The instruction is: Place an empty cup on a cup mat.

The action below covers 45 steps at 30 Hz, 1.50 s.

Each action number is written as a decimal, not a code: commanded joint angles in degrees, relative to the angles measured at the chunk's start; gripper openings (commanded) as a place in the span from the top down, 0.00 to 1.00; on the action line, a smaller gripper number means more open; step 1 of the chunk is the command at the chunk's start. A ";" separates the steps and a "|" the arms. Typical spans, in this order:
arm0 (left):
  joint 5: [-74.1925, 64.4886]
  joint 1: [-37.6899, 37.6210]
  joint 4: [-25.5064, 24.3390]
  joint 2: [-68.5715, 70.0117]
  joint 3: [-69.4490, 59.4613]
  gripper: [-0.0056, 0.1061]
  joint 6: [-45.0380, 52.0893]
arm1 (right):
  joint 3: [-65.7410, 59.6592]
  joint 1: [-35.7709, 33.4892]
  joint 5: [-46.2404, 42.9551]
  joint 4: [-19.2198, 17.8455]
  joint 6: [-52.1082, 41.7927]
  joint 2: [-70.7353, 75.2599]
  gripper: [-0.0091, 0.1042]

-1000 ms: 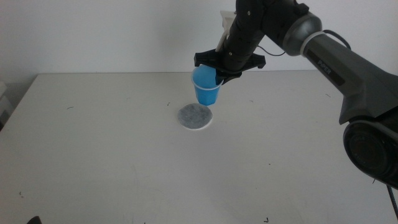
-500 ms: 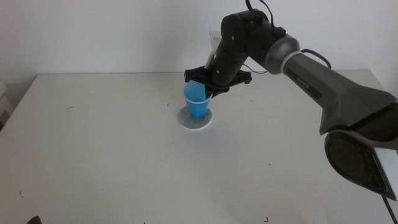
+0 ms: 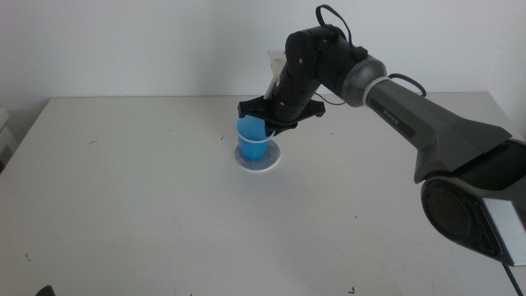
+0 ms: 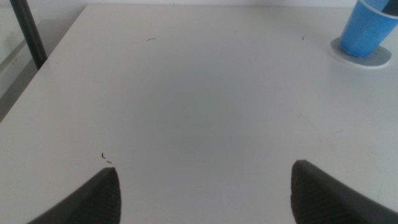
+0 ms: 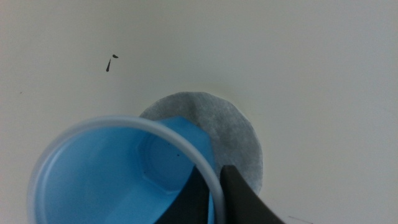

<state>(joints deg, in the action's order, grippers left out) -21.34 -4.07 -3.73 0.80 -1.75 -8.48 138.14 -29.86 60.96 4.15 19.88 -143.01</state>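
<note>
The blue cup [image 3: 254, 141] is empty and stands slightly tilted with its base on the grey cup mat [image 3: 272, 160], toward the mat's left side. My right gripper [image 3: 272, 124] reaches in from the right and is shut on the cup's rim. In the right wrist view one jaw is inside the cup [image 5: 106, 177] and one outside, pinching the pale rim at the gripper [image 5: 219, 186], with the mat [image 5: 233, 134] showing beneath. My left gripper [image 4: 204, 169] waits open and low over the table's near left; from there the cup [image 4: 368, 28] and mat [image 4: 376, 60] are far off.
The white table [image 3: 148, 205] carries only small dark specks, such as one [image 3: 222, 137] just left of the mat. A white wall [image 3: 148, 41] runs behind the table's far edge. A dark post [image 4: 28, 31] stands off the table's edge in the left wrist view.
The right gripper has carried the cup left and down, from above and behind the mat onto it. The left gripper has stayed out of the middle view.
</note>
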 commanded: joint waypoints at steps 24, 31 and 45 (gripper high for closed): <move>3.84 0.06 -0.02 0.21 0.34 0.01 -0.62 | 3.74 1.04 5.81 -6.84 -3.10 18.30 0.30; 3.84 0.06 -0.02 0.21 0.34 0.01 -0.62 | -9.07 2.84 1.96 -9.69 -3.11 33.44 0.30; 3.84 0.06 -0.02 0.21 0.34 0.01 -0.62 | -56.22 10.85 -18.07 -12.24 0.39 72.72 0.30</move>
<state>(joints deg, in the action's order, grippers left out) -21.34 -4.07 -3.73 0.80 -1.75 -8.48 85.29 -20.13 49.19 -7.21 20.32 -76.20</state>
